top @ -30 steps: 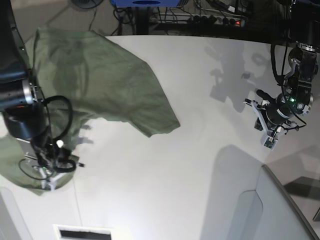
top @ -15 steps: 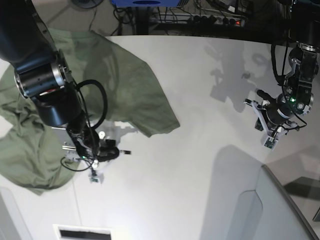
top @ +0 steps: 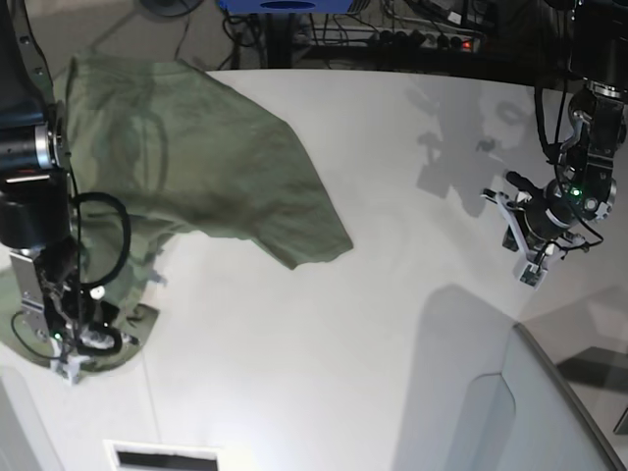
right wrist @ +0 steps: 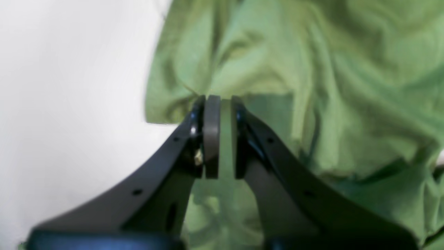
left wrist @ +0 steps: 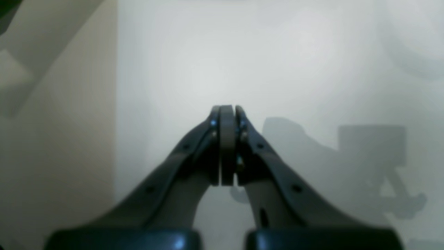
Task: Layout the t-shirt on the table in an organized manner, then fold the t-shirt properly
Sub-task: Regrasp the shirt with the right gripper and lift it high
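The olive-green t-shirt (top: 216,167) lies rumpled on the left part of the white table (top: 373,324), one corner pointing toward the middle. My right gripper (top: 67,365) is at the shirt's near-left edge. In the right wrist view its jaws (right wrist: 221,100) are nearly closed with a strip of green cloth between them, and the creased shirt (right wrist: 312,69) fills the space behind. My left gripper (top: 530,273) hangs over bare table at the far right, away from the shirt. In the left wrist view it (left wrist: 227,109) is shut and empty.
A grey angled panel (top: 530,412) rises at the near right corner, below my left arm. Cables and a power strip (top: 432,39) lie beyond the table's far edge. A dark slot (top: 162,456) sits at the near edge.
My right arm swung right, off the shirt, then came back to the shirt's near-left edge. The cloth there has shifted and bunched. My left arm has barely moved.
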Robot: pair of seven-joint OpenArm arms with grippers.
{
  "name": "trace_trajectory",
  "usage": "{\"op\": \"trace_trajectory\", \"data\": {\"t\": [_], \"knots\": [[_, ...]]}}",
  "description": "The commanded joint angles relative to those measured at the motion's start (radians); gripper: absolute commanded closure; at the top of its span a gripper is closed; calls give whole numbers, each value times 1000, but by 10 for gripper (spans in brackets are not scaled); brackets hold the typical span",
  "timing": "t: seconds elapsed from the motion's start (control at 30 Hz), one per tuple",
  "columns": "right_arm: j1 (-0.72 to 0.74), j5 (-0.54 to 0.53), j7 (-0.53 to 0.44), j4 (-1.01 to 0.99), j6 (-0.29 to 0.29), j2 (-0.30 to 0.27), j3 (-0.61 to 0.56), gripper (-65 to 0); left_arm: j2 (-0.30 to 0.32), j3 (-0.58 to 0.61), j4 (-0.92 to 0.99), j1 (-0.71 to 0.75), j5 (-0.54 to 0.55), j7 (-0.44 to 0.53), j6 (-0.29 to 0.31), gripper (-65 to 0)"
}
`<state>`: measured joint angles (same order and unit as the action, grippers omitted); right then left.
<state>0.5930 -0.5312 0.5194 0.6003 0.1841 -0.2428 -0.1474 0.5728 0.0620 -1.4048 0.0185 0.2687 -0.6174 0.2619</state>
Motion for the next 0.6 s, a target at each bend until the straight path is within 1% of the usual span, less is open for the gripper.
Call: {"op": "trace_trajectory", "data": {"t": [0.0, 0.13, 0.23, 0.27, 0.4, 0.43, 0.57], "knots": [[28, 4, -11, -24, 7, -16, 7, -56, 14, -9, -17, -16, 2, 17, -8, 0], [28, 4, -71, -130, 4, -7, 6, -56, -10, -11, -20, -24, 2, 17, -8, 0], [28, 4, -78, -159, -1, 29, 4, -56, -14, -11, -23, -25, 2, 17, -8, 0], [28, 6, -75, -161, -16, 43, 2, -56, -14, -11, -23, -25, 2, 17, -8, 0], [28, 7, -72, -161, -113, 105, -11, -56, -26, -11, -21, -42, 2, 17, -8, 0], [28, 7, -71, -161, -125, 124, -39, -56, -26, -11, -17, -45, 2, 17, -8, 0], [31, 4, -71, -159, -133, 199, -234, -56, -26, -11, -15, -51, 2, 17, -8, 0]]}}
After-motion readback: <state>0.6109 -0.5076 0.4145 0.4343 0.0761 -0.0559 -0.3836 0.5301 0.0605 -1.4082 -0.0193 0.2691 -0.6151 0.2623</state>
